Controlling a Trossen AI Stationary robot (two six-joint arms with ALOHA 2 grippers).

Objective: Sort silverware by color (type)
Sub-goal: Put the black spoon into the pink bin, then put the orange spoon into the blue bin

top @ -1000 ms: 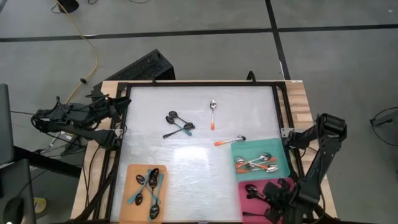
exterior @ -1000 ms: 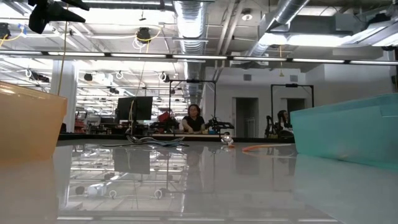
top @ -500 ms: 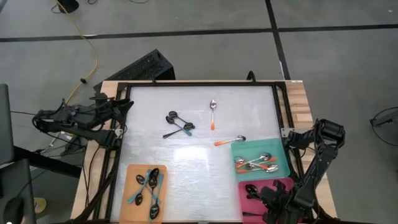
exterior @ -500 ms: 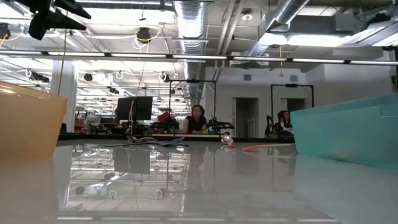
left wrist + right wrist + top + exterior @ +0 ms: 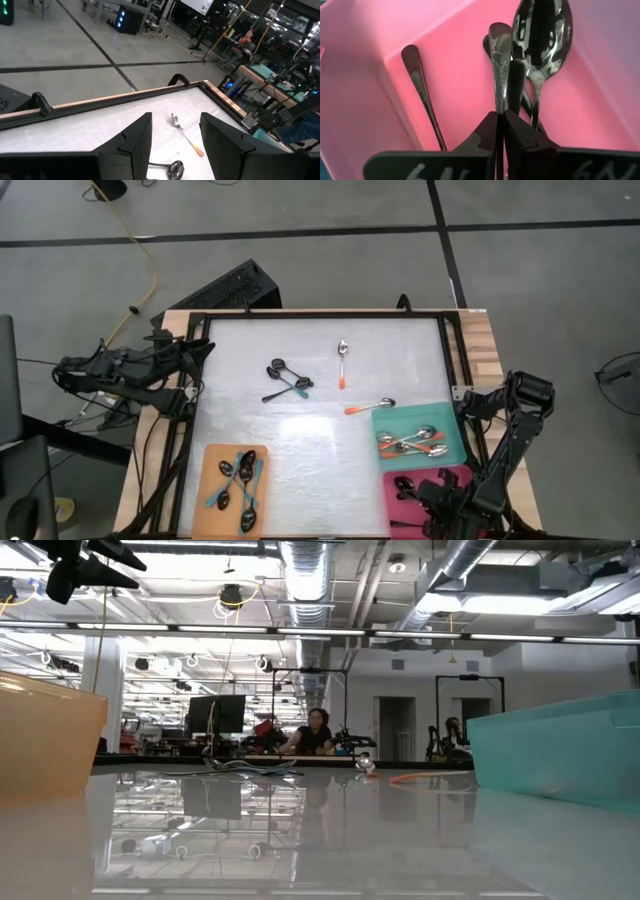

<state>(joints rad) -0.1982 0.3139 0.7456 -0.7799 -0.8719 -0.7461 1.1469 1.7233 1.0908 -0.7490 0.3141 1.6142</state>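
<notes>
over pink tray (image 5: 398, 510) — right gripper (image 5: 501, 131) closed | left gripper (image 5: 175, 137) parted

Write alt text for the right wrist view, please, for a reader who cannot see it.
The right claw, its fingers nearly together, hangs over a pink tray that holds plain metal spoons. One spoon's shiny bowl fills the upper corner, and the thin handles of others lie beside it.

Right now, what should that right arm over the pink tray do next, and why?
Probably open the right gripper's fingers and lift away: they are shut on a metal spoon handle already lying inside the pink tray beside other plain spoons.
</notes>
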